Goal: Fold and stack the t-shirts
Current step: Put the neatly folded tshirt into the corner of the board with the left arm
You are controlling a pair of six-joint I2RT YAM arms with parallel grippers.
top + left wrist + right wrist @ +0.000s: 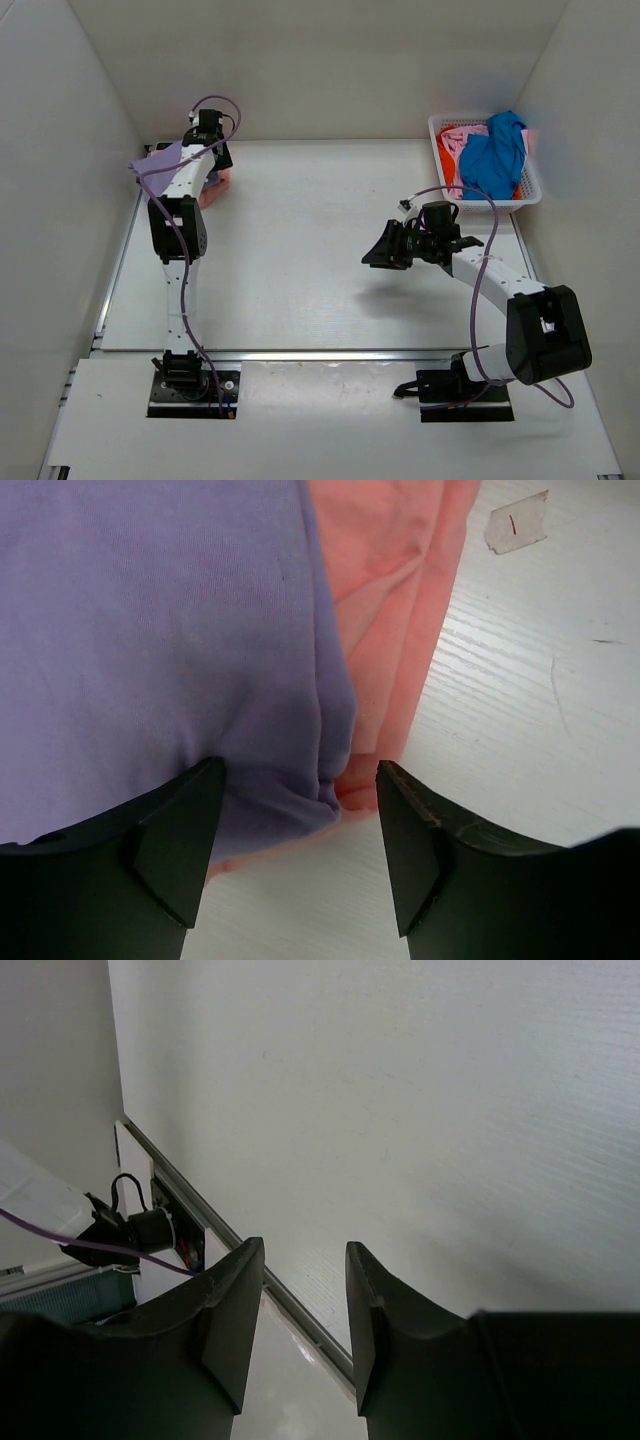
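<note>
A folded lavender-purple t-shirt (150,630) lies on a salmon-pink t-shirt (400,590) at the table's far left (160,160). My left gripper (300,800) hangs open just over the near edge of this stack, holding nothing; in the top view it is at the stack (205,150). My right gripper (385,250) is open and empty above the middle right of the table, and shows only bare table between its fingers in the right wrist view (305,1290). A bright blue t-shirt (495,155) lies over orange-red (452,133) and pink cloth in the basket.
The white lattice basket (530,185) stands at the far right corner against the wall. A piece of tape (517,522) is stuck on the table beside the stack. White walls close in the table on three sides. A metal rail (300,355) runs along the near edge.
</note>
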